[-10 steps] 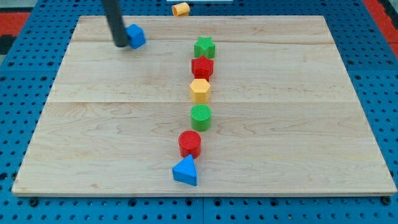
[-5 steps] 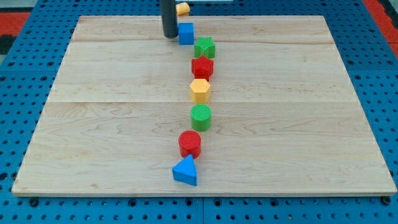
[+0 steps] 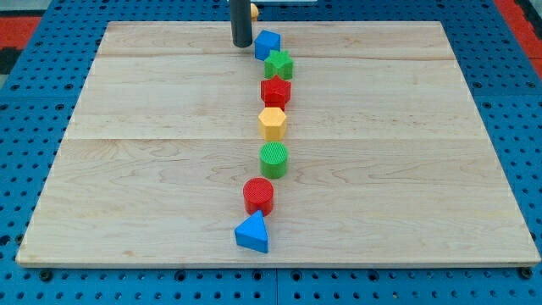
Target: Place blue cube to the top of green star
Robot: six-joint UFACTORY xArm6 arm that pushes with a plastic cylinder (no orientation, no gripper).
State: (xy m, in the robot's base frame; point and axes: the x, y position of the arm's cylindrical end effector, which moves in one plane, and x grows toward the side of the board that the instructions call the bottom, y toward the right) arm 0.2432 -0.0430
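Where tip (image 3: 242,44) ends — blue cube (image 3: 267,43)

straight dark rod, rounded my tip (image 3: 242,44)

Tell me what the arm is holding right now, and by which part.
Nothing is held; the rod cannot grip. My tip sits just to the view's left of the blue cube, close to its left face, with the green star right below the cube.
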